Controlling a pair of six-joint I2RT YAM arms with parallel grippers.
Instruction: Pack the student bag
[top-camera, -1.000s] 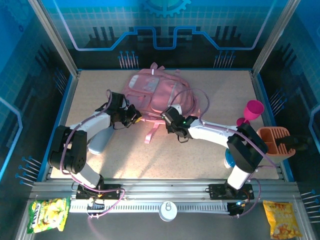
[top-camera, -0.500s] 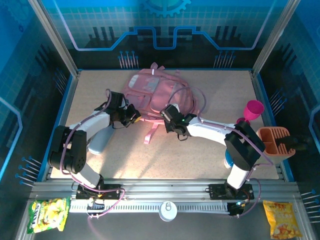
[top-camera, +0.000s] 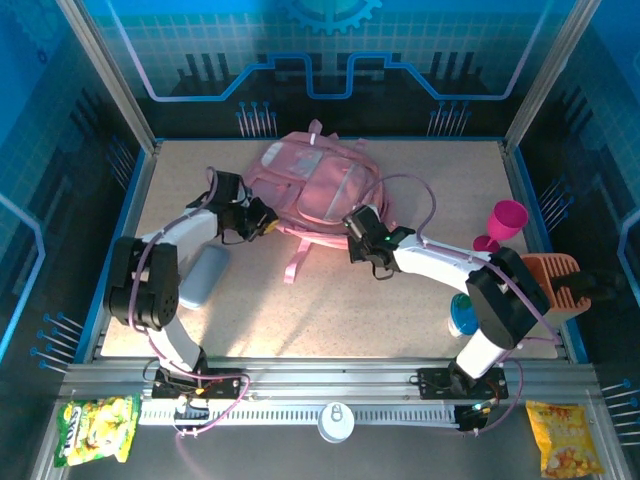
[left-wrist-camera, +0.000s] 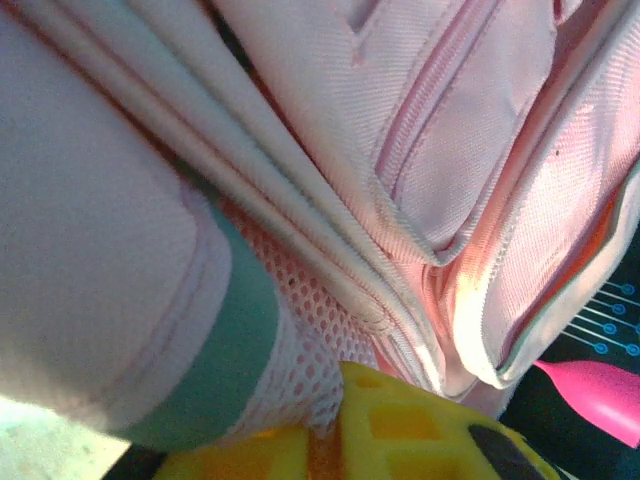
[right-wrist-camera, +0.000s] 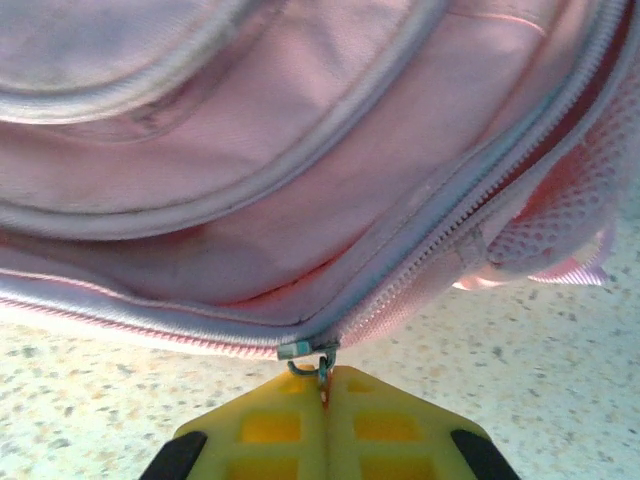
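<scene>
The student bag (top-camera: 318, 182), a large pink backpack, lies flat at the back middle of the table. My left gripper (top-camera: 267, 226) is at its left lower edge, its yellow fingers (left-wrist-camera: 420, 420) shut on a fold of the bag's white mesh fabric (left-wrist-camera: 310, 350). My right gripper (top-camera: 353, 220) is at the bag's front right edge. Close up, the right gripper (right-wrist-camera: 325, 378) is shut on the small metal zip pull (right-wrist-camera: 322, 362) at the end of a pale zip line (right-wrist-camera: 450, 240) on the bag (right-wrist-camera: 300, 180). A pale strap (top-camera: 297, 262) trails toward the front.
A grey-blue pouch (top-camera: 202, 277) lies on the table left of centre. A magenta goblet cup (top-camera: 508, 222) and an orange holder (top-camera: 548, 283) stand at the right edge, with a round blue thing (top-camera: 462, 318) beside the right arm. Snack packets (top-camera: 97, 428) lie below the front rail.
Both grippers and the bag are about as far back on the table as before. The right gripper moved right along the bag's edge. The left arm swung off the pouch, which now lies uncovered.
</scene>
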